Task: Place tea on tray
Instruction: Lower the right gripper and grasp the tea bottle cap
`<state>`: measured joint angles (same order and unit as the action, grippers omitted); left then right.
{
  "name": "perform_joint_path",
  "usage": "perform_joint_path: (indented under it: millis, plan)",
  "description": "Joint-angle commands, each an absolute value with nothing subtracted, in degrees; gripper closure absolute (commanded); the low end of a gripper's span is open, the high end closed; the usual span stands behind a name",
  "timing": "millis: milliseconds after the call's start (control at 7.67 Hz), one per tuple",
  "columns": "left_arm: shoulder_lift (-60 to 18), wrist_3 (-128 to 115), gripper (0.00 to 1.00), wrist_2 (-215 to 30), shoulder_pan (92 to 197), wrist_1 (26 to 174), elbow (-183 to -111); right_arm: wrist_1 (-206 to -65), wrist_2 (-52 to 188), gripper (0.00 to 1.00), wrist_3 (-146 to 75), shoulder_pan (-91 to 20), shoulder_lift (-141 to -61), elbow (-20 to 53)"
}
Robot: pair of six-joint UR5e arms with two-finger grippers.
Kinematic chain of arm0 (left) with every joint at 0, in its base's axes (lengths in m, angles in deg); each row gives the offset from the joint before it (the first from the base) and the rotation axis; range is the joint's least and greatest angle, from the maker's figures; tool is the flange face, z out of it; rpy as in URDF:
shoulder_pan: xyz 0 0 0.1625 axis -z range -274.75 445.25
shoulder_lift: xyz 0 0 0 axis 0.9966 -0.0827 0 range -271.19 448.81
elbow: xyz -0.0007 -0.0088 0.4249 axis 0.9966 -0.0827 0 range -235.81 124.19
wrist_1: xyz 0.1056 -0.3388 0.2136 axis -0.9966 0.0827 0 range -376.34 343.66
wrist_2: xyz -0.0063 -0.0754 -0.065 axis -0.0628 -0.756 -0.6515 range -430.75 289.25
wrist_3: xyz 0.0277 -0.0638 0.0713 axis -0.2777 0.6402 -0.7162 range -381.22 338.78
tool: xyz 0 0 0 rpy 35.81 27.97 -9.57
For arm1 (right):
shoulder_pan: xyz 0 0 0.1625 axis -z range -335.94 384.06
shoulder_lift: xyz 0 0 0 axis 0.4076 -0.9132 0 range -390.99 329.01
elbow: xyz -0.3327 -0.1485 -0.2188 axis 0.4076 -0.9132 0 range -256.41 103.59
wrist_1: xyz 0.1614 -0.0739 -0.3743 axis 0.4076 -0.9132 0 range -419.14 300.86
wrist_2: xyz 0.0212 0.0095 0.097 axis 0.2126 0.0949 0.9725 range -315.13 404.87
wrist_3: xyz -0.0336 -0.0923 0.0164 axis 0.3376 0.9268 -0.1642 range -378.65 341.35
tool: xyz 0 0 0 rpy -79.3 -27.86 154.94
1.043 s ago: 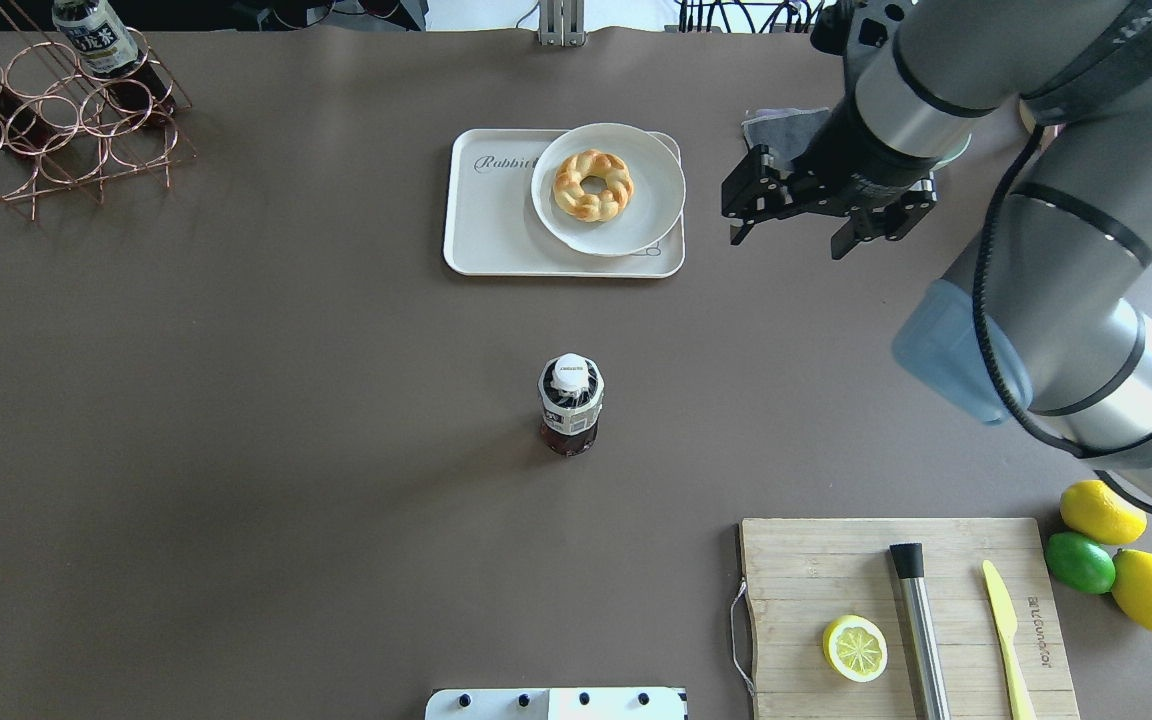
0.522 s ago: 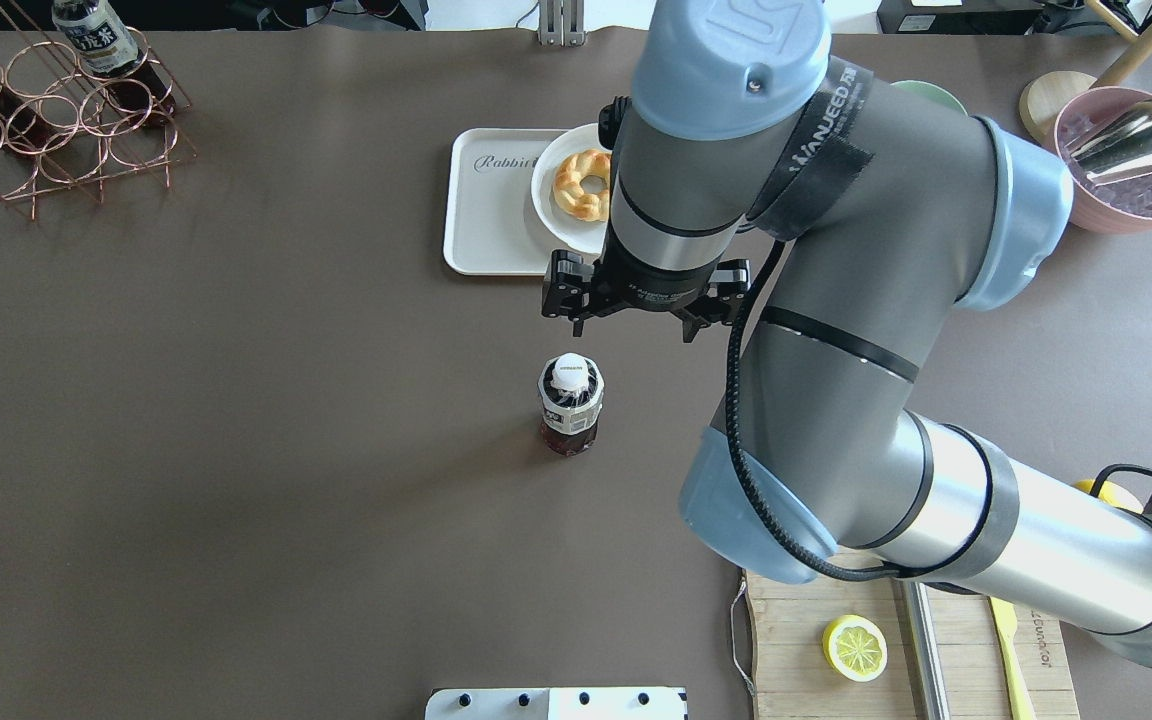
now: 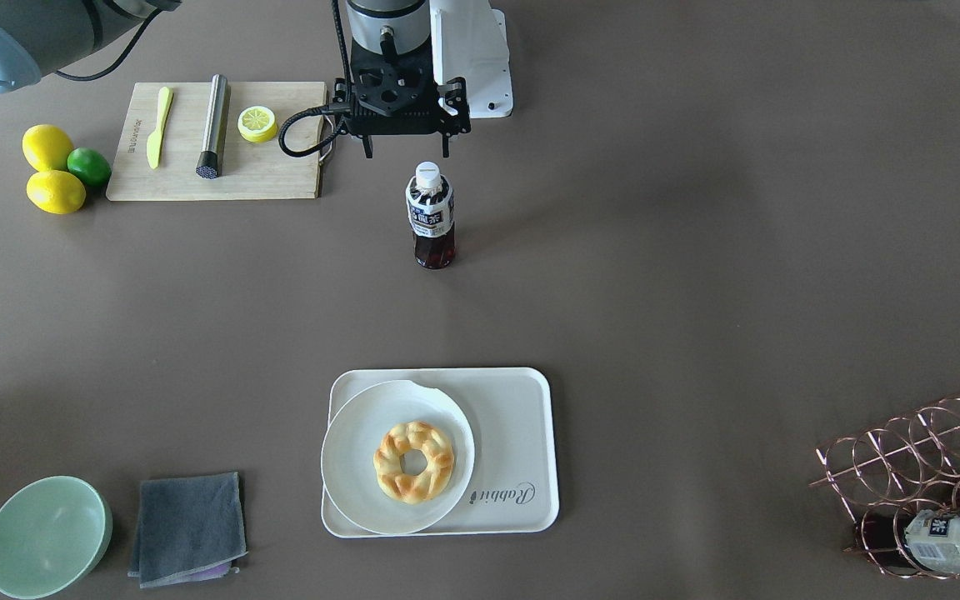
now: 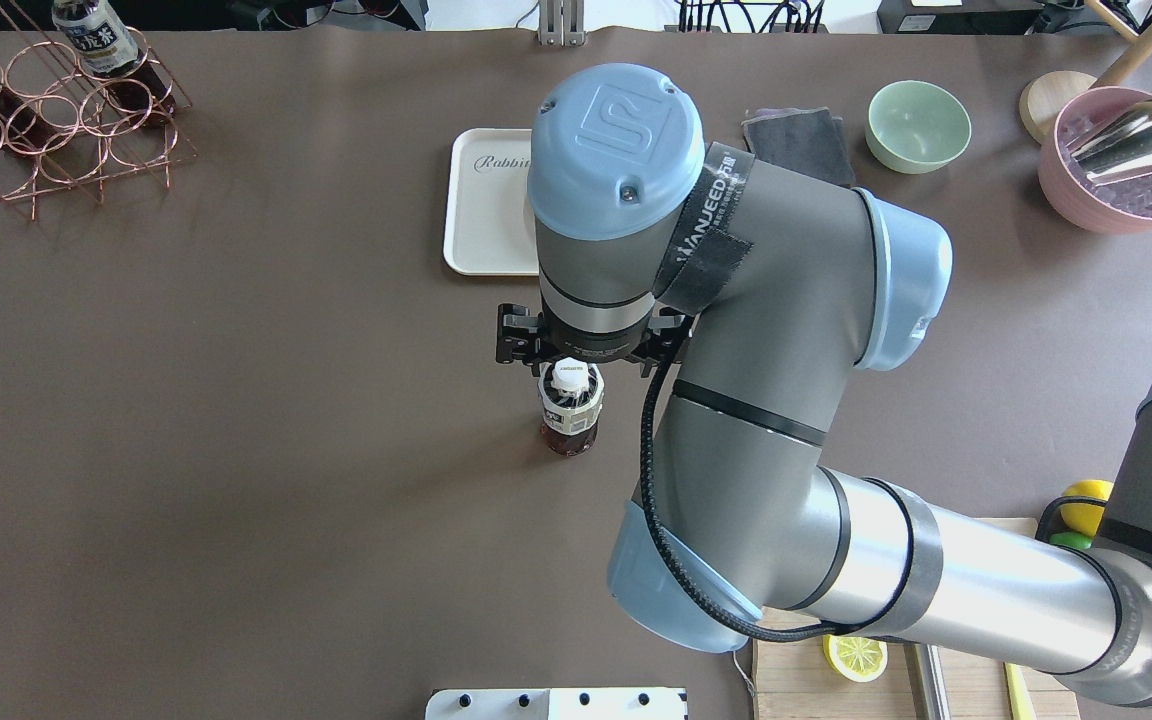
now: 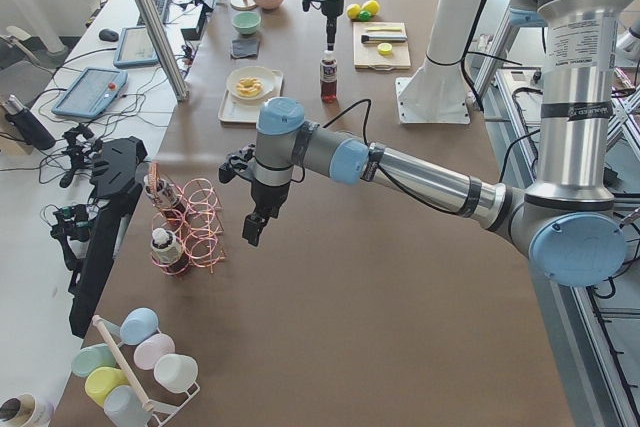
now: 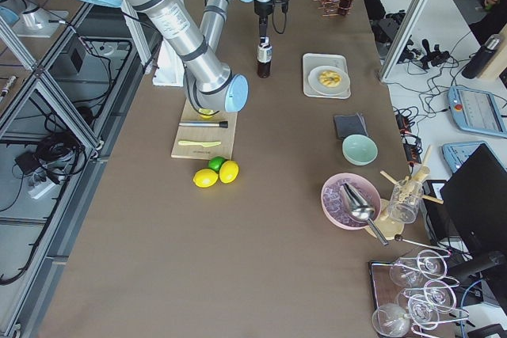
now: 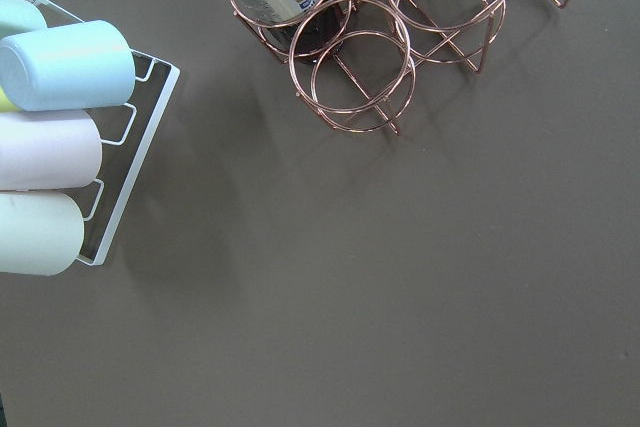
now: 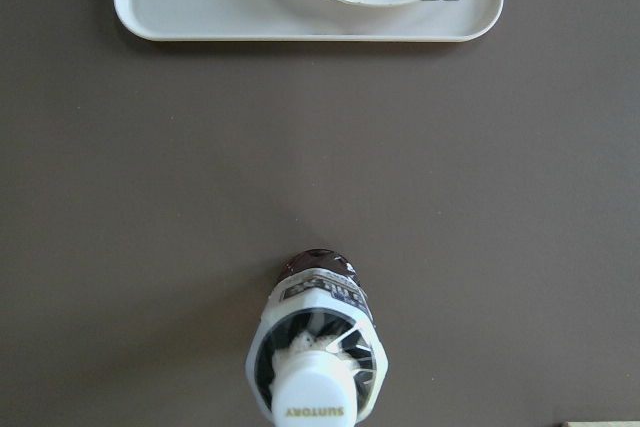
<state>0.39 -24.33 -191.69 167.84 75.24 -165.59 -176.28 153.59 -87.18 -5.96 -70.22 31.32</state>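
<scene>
tea upright mid-worktop, bare surface on every side. The wooden board is on the robot's right, not touching. tray is the nearest neighbour, on the side away from the robot, with open worktop between the two. plate with doughnut fills the tray's robot-right half, and its edge runs out to the rim there. The robot-left strip with the "Rabbit" script is bare. copper rack is far off in the robot-left far corner.

Bottle look: clear plastic, with dark reddish-brown drink showing below a white-and-dark-blue label round the upper part. The cap is white and reads "SUNTORY" in the right wrist view.

right pincer: fingers spread wide, gripping nothing. It hangs just above the cap, and the side views show the tips over the cap, not down round the body. left pincer is over the worktop near the rack. It shows only in the side view, with its fingers spread.
</scene>
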Motion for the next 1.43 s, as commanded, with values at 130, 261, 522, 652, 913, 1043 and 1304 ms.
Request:
perform_joint_path:
  millis: [130, 261, 522, 652, 913, 1043, 1304]
  plan:
    - [0.3, -25.1, 0.02, -191.7, 168.3, 75.2, -164.7, -174.3, 152.5, 0.09, -86.9, -5.5, -67.2, 25.8]
    - [0.3, -25.0, 0.02, -191.7, 168.3, 75.2, -164.7, -174.2, 152.1, 0.18, -86.9, -5.5, -67.2, 25.4]
    - [0.1, -25.0, 0.02, -191.6, 168.2, 75.2, -164.6, -174.1, 151.8, 0.21, -86.8, -5.5, -67.3, 25.1]
    - [0.0, -25.0, 0.02, -191.6, 168.2, 75.2, -164.6, -174.1, 151.8, 0.21, -86.8, -5.6, -67.4, 24.8]
    - [-0.4, -25.0, 0.02, -191.7, 168.2, 75.2, -164.3, -173.5, 151.9, 0.32, -87.0, -5.7, -68.3, 24.8]
    - [-0.6, -25.0, 0.02, -191.7, 168.2, 75.2, -164.0, -173.2, 152.0, 0.37, -87.5, -5.4, -68.6, 25.2]
    - [-0.6, -25.0, 0.02, -191.7, 168.2, 75.2, -164.0, -173.3, 152.4, 0.36, -87.6, -5.3, -68.5, 25.8]
